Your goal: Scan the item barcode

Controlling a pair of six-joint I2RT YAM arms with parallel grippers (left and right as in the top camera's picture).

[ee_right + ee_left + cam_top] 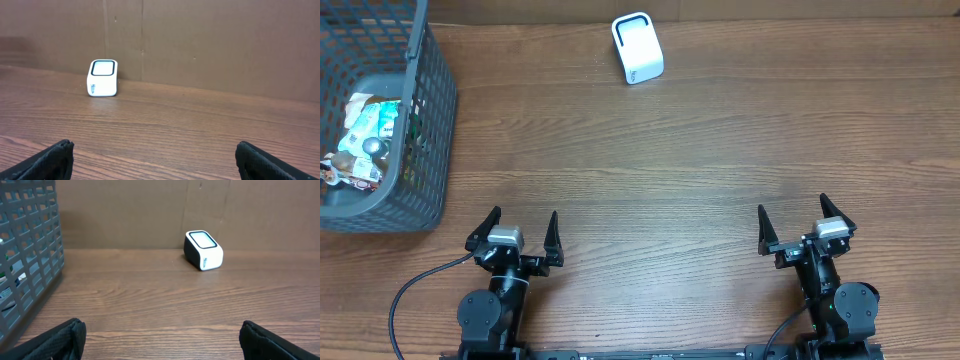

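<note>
Closest to you, your left claw (521, 222) sits at the near edge of the counter (670, 170), its two fingers spread wide with nothing between them. Your right claw (792, 208) stands the same way at the near right, jaws wide apart and holding nothing. Both point toward the far side.

Farther out on the left, a grey mesh basket (438, 130) stands on the counter and runs off the left and far edges of the overhead view. Your left claw is short of its near corner and not touching it. Inside lies a jumble of small packaged items (365, 135) in white, green and red; you cannot make out a barcode on any of them.

Farthest away, near the back edge and a little left of the middle, the white scanner (637, 48) rests with its dark-rimmed window facing upward, well apart from the basket and both claws. A brown wall (225, 40) rises just behind it.
</note>
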